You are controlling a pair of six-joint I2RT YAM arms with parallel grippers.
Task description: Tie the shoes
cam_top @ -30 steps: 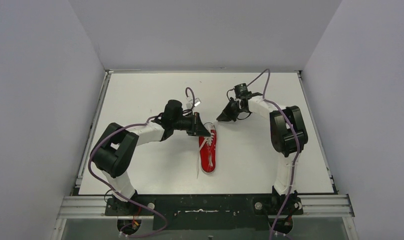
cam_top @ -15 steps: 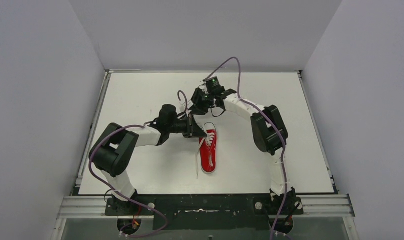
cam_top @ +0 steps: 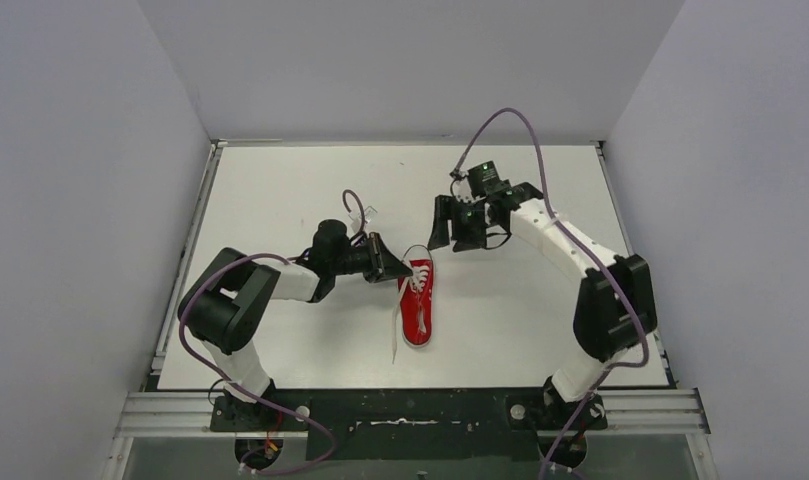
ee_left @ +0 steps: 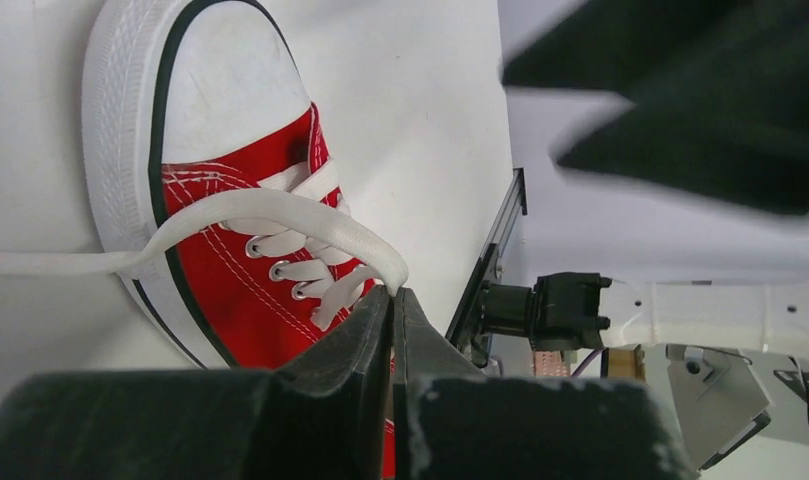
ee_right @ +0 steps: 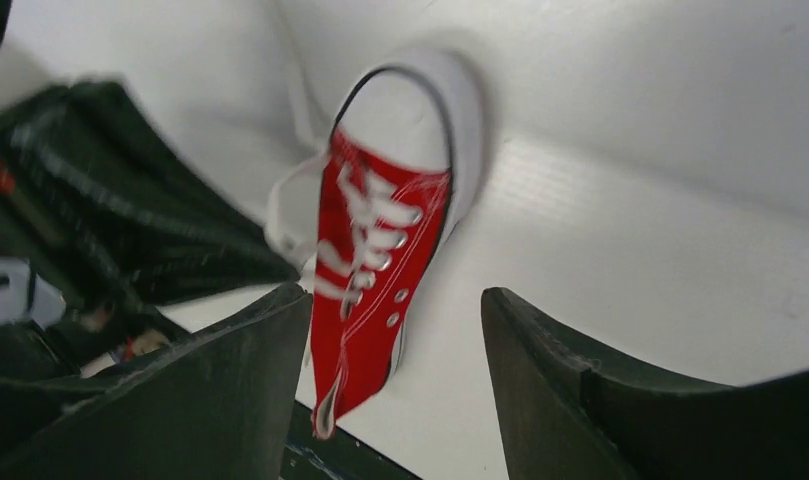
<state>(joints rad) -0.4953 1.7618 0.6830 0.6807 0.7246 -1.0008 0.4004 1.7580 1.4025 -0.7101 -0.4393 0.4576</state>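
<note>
Mid-table, top view: red sneaker (cam_top: pixel 417 305) lies toe toward far side, left gripper (cam_top: pixel 390 266) at its toe end. Left wrist: jaws pinch white lace (ee_left: pixel 280 208), limp, likely slippery; hold close to sneaker. Right wrist: right gripper (ee_right: pixel 395 300) wide, empty; sneaker probably light.

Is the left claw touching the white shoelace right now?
Touching. The left wrist view shows the left claw shut on the white shoelace, which runs from the red shoe straight into its closed tips.
</note>
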